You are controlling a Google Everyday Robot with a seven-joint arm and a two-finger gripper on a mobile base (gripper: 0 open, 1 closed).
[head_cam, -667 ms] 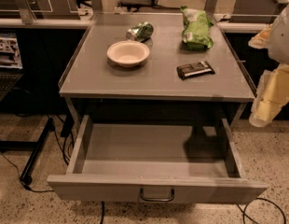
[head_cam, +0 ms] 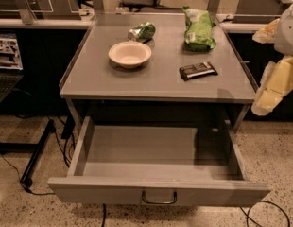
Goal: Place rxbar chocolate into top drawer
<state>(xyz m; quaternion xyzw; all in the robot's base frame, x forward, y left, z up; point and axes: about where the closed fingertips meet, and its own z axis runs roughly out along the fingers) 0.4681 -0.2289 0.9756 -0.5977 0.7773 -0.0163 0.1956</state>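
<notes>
The rxbar chocolate [head_cam: 197, 71], a small dark wrapper with pale lettering, lies flat on the grey table top [head_cam: 151, 82], right of centre. The top drawer [head_cam: 151, 155] below is pulled wide open and nothing shows inside it; its loop handle [head_cam: 159, 197] sits at the centre of the front panel. My gripper [head_cam: 267, 96], pale yellow-white, hangs at the right edge of the view, beside the table's right front corner, higher than the bar and apart from it. It holds nothing that I can see.
A white bowl [head_cam: 130, 54] stands left of centre on the table. A crushed green can [head_cam: 142, 31] lies behind it. A green chip bag [head_cam: 199, 28] lies at the back right. Cables and a stand foot [head_cam: 35, 155] are on the floor at left.
</notes>
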